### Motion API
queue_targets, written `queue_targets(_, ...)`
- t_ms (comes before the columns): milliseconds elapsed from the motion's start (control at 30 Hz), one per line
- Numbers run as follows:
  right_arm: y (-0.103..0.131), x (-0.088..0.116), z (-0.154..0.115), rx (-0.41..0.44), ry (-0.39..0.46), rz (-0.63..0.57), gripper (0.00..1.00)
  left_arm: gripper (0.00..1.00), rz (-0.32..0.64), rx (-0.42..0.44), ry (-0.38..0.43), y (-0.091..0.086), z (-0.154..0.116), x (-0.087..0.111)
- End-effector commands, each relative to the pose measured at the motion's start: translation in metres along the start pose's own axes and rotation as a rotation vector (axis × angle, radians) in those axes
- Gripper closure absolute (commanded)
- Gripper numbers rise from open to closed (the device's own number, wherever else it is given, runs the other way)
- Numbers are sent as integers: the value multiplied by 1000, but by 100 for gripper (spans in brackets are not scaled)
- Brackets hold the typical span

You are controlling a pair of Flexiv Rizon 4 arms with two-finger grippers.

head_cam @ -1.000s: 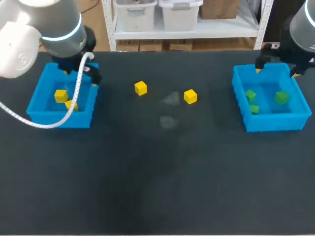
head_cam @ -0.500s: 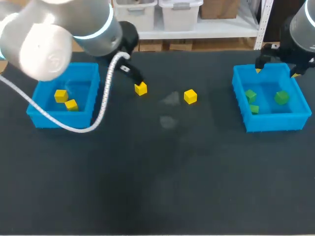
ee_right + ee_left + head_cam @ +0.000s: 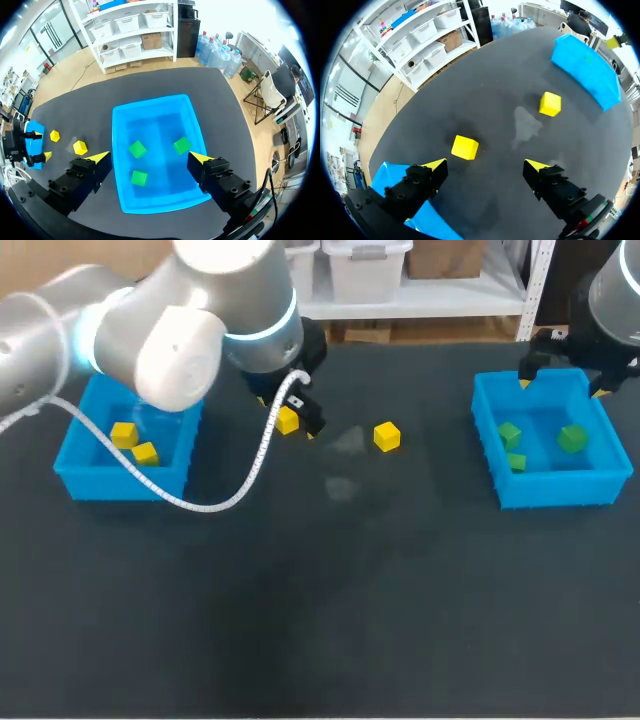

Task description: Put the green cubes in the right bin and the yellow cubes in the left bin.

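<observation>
Yellow cube (image 3: 465,148) lies on the dark table (image 3: 330,620), just ahead of my left gripper (image 3: 486,165). It is not yet between the fingers and sits nearer one of them than the other. That gripper is spread wide and holds nothing. A second yellow cube (image 3: 550,104) sits further out, well apart from the first, towards the right bin (image 3: 160,122).

My right gripper (image 3: 150,157) hangs over that bin with its fingers apart and empty. Three green cubes (image 3: 137,149) lie inside the bin. The left bin (image 3: 120,485) holds two yellow cubes (image 3: 124,434).

I judge the step in hand to be the pick of the nearer cube. To do it well I should first slide forward and a little sideways, so the cube is centred in the gap. Its faces look turned against my fingers, so I would twist the wrist to meet two flat sides rather than corners. Then I would go straight down and close only when both tips are beside it.

From above, my wrist covers part of the cube, so I cannot tell how high my tips ride above the table. I would descend slowly.
</observation>
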State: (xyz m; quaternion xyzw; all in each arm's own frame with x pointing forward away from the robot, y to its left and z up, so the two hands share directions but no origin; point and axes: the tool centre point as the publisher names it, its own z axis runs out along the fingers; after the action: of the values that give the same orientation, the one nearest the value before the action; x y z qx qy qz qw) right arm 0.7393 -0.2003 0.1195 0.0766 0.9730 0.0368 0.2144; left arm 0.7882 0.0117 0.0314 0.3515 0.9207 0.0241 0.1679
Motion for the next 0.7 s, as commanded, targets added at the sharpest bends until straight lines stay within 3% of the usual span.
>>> queue_targets(33, 0, 2, 0, 2, -7, 2, 0, 0, -5, -25, 44, 6, 23, -9)
queue_targets(700, 0, 2, 0, 2, -7, 2, 0, 0, -51, -68, 49, 35, 49, -11)
